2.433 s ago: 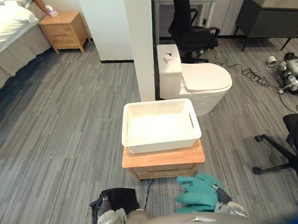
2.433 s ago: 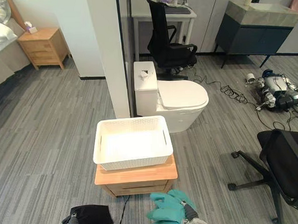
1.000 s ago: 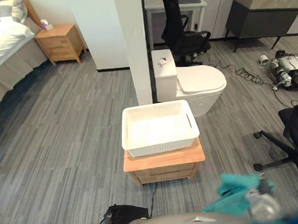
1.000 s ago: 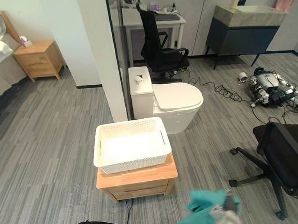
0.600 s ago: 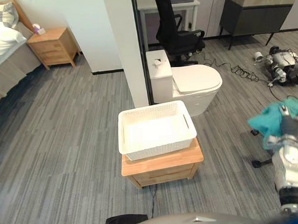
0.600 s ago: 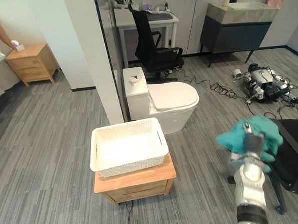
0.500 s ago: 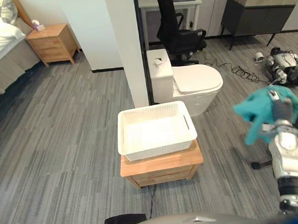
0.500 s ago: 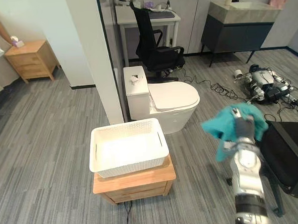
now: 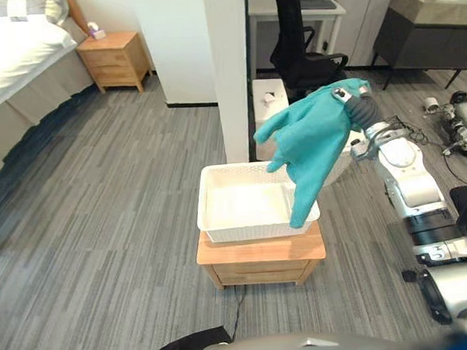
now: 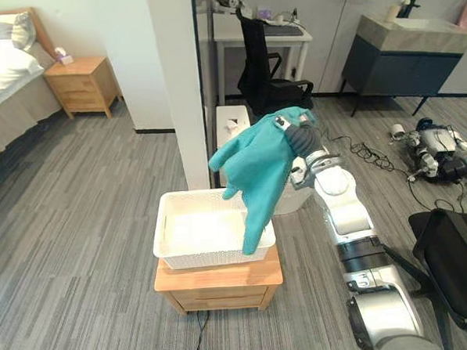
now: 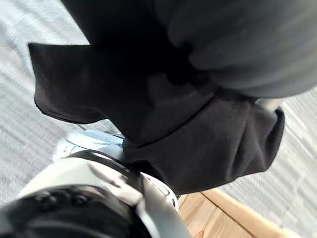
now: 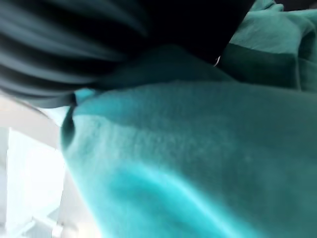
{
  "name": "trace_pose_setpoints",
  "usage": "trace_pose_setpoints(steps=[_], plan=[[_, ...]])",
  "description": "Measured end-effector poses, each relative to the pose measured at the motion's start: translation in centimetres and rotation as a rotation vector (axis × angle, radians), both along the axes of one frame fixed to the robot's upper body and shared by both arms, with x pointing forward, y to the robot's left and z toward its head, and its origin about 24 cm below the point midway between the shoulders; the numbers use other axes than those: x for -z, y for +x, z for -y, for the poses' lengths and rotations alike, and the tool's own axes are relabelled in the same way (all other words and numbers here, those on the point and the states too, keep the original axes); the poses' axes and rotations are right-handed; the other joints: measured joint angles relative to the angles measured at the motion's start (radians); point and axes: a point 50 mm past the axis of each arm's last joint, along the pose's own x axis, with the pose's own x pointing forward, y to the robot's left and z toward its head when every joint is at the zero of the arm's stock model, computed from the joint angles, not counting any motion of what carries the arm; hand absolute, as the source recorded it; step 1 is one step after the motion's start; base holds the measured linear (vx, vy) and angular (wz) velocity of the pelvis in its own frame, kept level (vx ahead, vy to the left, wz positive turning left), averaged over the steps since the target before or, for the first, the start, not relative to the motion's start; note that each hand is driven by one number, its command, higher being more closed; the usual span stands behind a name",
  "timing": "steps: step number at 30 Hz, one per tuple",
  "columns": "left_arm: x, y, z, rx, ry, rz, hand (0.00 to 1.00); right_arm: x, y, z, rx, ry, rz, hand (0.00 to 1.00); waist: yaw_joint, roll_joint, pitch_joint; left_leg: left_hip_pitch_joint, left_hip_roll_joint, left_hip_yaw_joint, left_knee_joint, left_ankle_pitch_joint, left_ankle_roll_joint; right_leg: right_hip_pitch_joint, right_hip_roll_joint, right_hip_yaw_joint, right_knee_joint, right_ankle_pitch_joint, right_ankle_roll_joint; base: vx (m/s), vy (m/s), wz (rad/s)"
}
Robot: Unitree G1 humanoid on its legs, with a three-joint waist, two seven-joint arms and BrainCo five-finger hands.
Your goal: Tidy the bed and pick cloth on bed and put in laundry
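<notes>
Left eye view: the right hand (image 9: 358, 110) apparently clutches the teal cloth (image 9: 314, 139), which hangs over the white basket's (image 9: 244, 232) right rim; open floor (image 9: 103, 229) lies left.

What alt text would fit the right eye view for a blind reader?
The robot's right hand holds a teal fleece cloth above a white perforated plastic basket on a wooden cabinet, the cloth's tail hanging at the basket's right end. Behind stand a white pillar, a white toilet and a black chair.
</notes>
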Motion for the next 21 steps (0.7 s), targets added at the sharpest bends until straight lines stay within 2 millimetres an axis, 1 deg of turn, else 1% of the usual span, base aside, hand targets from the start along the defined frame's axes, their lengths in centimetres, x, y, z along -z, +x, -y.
trace_pose_setpoints(steps=[4, 6, 7, 8, 9, 11, 12, 13, 14, 16, 17, 18, 19, 20, 21], plan=[[0.0, -0.1, 0.3, -0.044, -0.011, 0.014, 1.00, 1.6, 0.8, -0.8, -0.024, -0.019, -0.100, 1.00, 0.007, 0.006, 0.006, -0.026, 0.001, -0.034, 0.000, 0.019, 0.001, -0.002, 0.002, -0.030, -0.016, 0.000, -0.001, -0.09, -0.026, 0.27], [0.1, 0.0, 0.4, -0.049, -0.014, 0.016, 1.00, 2.9, 1.0, -1.2, -0.027, -0.030, -0.156, 1.00, 0.017, 0.008, 0.011, -0.034, 0.002, -0.050, 0.000, 0.025, 0.001, 0.000, 0.003, -0.046, -0.018, 0.001, -0.001, -0.05, -0.019, 0.21], [0.1, 0.0, 0.4, -0.048, -0.015, 0.019, 1.00, 3.9, 1.0, -1.5, -0.032, -0.044, -0.197, 1.00, 0.028, 0.008, 0.014, -0.037, 0.003, -0.053, 0.000, 0.027, 0.000, 0.000, 0.005, -0.050, -0.020, 0.002, -0.002, -0.02, -0.015, 0.11], [0.0, 0.2, 0.4, -0.047, -0.014, 0.022, 1.00, 4.3, 1.0, -1.6, -0.031, -0.050, -0.215, 1.00, 0.034, 0.008, 0.017, -0.040, 0.004, -0.055, 0.000, 0.028, 0.000, -0.001, 0.006, -0.052, -0.022, 0.004, -0.003, -0.02, -0.017, 0.13], [0.0, 0.7, 0.3, -0.043, -0.012, 0.039, 1.00, 4.9, 1.2, -2.0, -0.026, -0.063, -0.241, 1.00, 0.037, 0.004, 0.028, -0.051, 0.005, -0.064, 0.000, 0.032, 0.000, -0.003, 0.008, -0.062, -0.029, 0.007, -0.003, -0.03, -0.030, 0.25], [-0.2, 2.3, 0.1, -0.046, -0.012, 0.088, 1.00, 4.8, 1.6, -2.8, -0.021, -0.063, -0.246, 1.00, 0.038, -0.005, 0.056, -0.085, 0.019, -0.079, 0.000, 0.047, -0.001, -0.026, 0.015, -0.073, -0.033, 0.021, -0.010, -0.04, -0.045, 0.19], [-0.4, 3.9, -0.2, -0.046, -0.005, 0.132, 1.00, 3.9, 2.0, -3.4, -0.018, -0.073, -0.220, 1.00, 0.056, -0.013, 0.078, -0.122, 0.029, -0.080, 0.001, 0.063, -0.003, -0.051, 0.026, -0.073, -0.040, 0.041, -0.018, -0.04, -0.043, -0.01], [-0.9, 6.0, -0.8, -0.029, 0.018, 0.186, 1.00, 2.5, 2.6, -4.0, -0.005, -0.076, -0.174, 1.00, 0.066, -0.029, 0.112, -0.158, 0.041, -0.081, 0.002, 0.079, -0.006, -0.081, 0.039, -0.075, -0.055, 0.062, -0.029, -0.05, -0.045, 0.00], [-1.1, 7.1, -1.1, -0.022, 0.033, 0.213, 1.00, 1.7, 2.9, -4.4, 0.002, -0.070, -0.150, 1.00, 0.070, -0.039, 0.131, -0.176, 0.048, -0.083, 0.002, 0.087, -0.008, -0.093, 0.046, -0.078, -0.061, 0.070, -0.031, -0.08, -0.056, 0.05], [-2.5, 11.2, -2.3, 0.015, 0.081, 0.318, 1.00, -1.1, 3.9, -5.5, 0.036, -0.043, -0.066, 1.00, 0.089, -0.077, 0.202, -0.230, 0.069, -0.095, 0.005, 0.112, -0.019, -0.136, 0.072, -0.088, -0.068, 0.090, -0.046, -0.09, -0.058, 0.14], [-2.9, 12.1, -2.4, 0.024, 0.088, 0.340, 1.00, -1.6, 4.0, -5.5, 0.047, -0.037, -0.053, 1.00, 0.091, -0.084, 0.212, -0.245, 0.074, -0.104, 0.005, 0.118, -0.022, -0.148, 0.077, -0.093, -0.068, 0.093, -0.051, -0.06, -0.057, 0.28], [-3.5, 13.7, -2.7, 0.036, 0.103, 0.380, 1.00, -2.5, 4.3, -5.6, 0.065, -0.019, -0.032, 1.00, 0.100, -0.097, 0.238, -0.263, 0.081, -0.114, 0.006, 0.127, -0.026, -0.158, 0.086, -0.097, -0.067, 0.095, -0.054, -0.05, -0.065, 0.20], [-3.9, 14.7, -2.7, 0.040, 0.109, 0.405, 1.00, -3.1, 4.6, -5.8, 0.077, -0.001, -0.021, 1.00, 0.113, -0.105, 0.255, -0.275, 0.091, -0.116, 0.006, 0.133, -0.031, -0.171, 0.096, -0.097, -0.066, 0.102, -0.061, -0.04, -0.057, 0.14], [-4.1, 15.1, -2.6, 0.042, 0.106, 0.418, 1.00, -3.5, 4.6, -5.9, 0.078, 0.013, -0.015, 1.00, 0.117, -0.107, 0.263, -0.280, 0.093, -0.120, 0.006, 0.135, -0.032, -0.175, 0.099, -0.098, -0.065, 0.102, -0.062, -0.03, -0.048, 0.09], [-4.4, 15.8, -2.4, 0.046, 0.101, 0.444, 1.00, -4.3, 4.8, -6.3, 0.069, 0.041, -0.002, 1.00, 0.117, -0.107, 0.285, -0.288, 0.096, -0.131, 0.006, 0.141, -0.034, -0.177, 0.103, -0.100, -0.064, 0.103, -0.063, -0.03, -0.036, 0.15]])
